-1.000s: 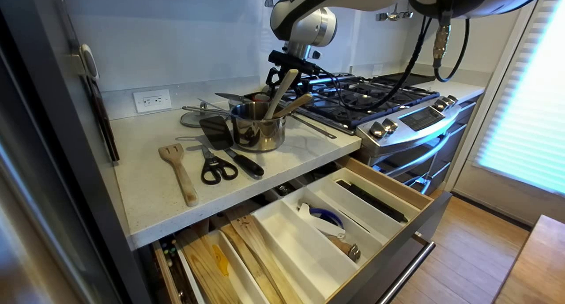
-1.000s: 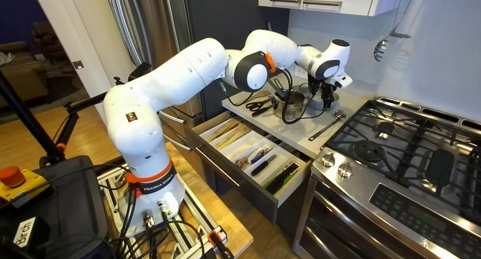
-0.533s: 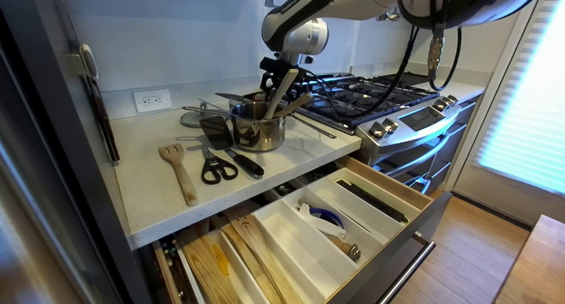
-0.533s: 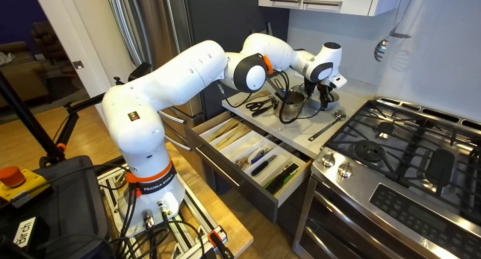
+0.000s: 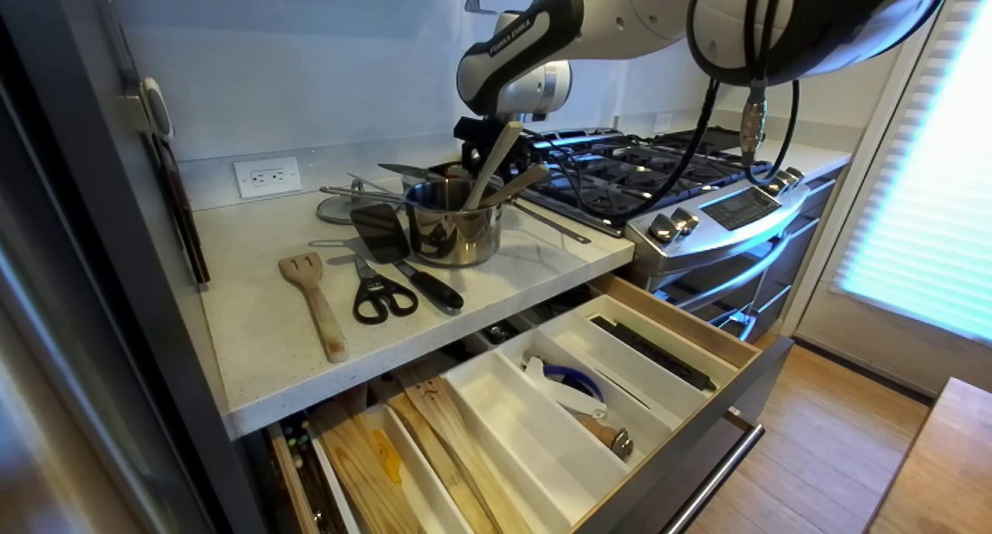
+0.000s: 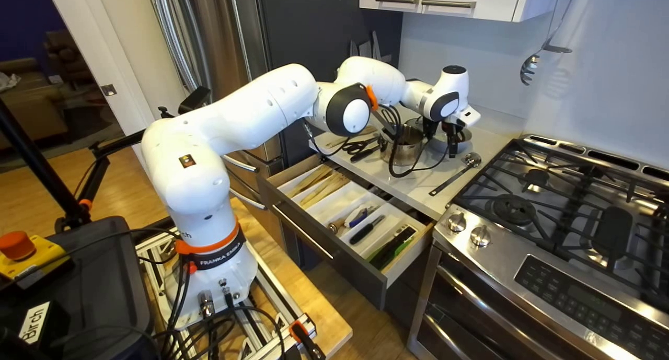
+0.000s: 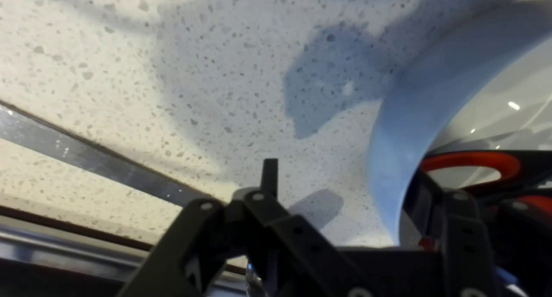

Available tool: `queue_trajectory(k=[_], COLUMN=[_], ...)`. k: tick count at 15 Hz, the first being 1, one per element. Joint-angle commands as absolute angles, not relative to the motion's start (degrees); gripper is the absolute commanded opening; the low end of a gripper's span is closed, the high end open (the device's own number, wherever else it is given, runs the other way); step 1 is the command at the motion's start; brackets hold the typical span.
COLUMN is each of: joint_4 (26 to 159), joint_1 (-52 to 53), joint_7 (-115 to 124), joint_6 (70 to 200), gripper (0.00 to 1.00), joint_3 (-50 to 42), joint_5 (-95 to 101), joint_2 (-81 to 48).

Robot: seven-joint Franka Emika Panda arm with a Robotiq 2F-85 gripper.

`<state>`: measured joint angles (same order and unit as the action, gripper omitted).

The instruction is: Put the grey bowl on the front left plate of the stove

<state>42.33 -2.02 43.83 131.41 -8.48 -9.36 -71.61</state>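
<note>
Two fingers (image 7: 270, 180) of the gripper (image 7: 347, 198) stand well spread in the wrist view, the wall of the grey bowl (image 7: 409, 103) between them: one over the countertop (image 7: 207, 94) outside, the other over the bowl's inside. Whether either touches the wall cannot be told. The right edge of the frame cuts the bowl off, and the dark lower right corner, below a red handle loop (image 7: 478, 158), is hard to read. A metal strip (image 7: 95, 158) runs out of frame at left.

In an exterior view, the bowl sits on the countertop just beside the pot (image 6: 406, 152), partly covered by the gripper, whose fingers merge into one dark shape. A ladle (image 6: 472, 160) lies between it and the stove (image 6: 483, 253); the front left plate (image 6: 515, 209) is in plain sight, well apart from the bowl.

In an exterior view, the pot and its wooden handles (image 5: 496, 162) block most or all of the bowl and the fingertips; a cable (image 5: 704, 123) hangs across the grates.
</note>
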Motion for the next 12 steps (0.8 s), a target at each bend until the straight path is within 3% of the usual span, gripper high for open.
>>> queue_trajectory(k=[1,2,3,8,9,12], joint_4=[39.2,38.2,38.1,38.5,38.6,38.6], joint_1=[-2.0,-2.9,-3.0,-3.3,-3.4,-3.7], joint_7=[44.9,44.8,44.4,43.8,43.7,43.4], joint_6=[130.9,130.1,129.4,127.0,126.4,124.3], gripper=[0.71,0.49,0.47,0.07,0.01,0.01], joint_3=[-9.3,-7.7,-7.2,-6.4,-6.2,-5.8], joint_5=[-9.0,-8.2,-8.5,-10.5,-10.6,-10.8], joint_2=[-73.5,-74.0,-74.0,-73.4,-73.2,-72.6])
